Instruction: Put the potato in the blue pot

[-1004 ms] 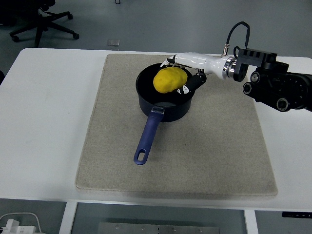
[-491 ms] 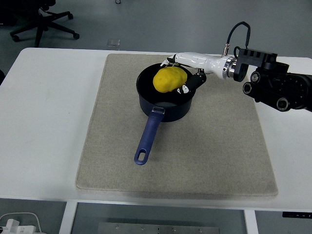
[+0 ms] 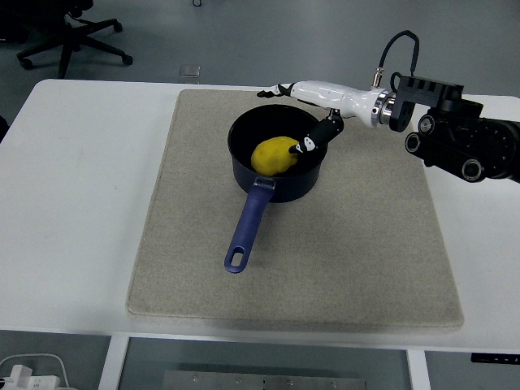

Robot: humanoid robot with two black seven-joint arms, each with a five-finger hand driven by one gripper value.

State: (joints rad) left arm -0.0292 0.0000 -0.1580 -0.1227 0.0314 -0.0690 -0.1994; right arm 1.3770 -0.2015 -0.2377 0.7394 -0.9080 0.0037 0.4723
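No writing can be read anywhere. One beige square mat (image 3: 341,260) lies on the white table (image 3: 73,203), and at its far middle stands one dark blue long-handled pot (image 3: 272,166). One yellow potato (image 3: 274,155) lies inside the pot. The white right hand (image 3: 313,110) hovers over the pot's far right rim, fingers spread, holding nothing.

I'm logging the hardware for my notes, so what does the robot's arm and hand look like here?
Only the right arm shows: a chunky black forearm with round silver-rimmed fittings, a silver wrist ring, and a black cable looping above it. The right hand is glossy white with black fingertips.
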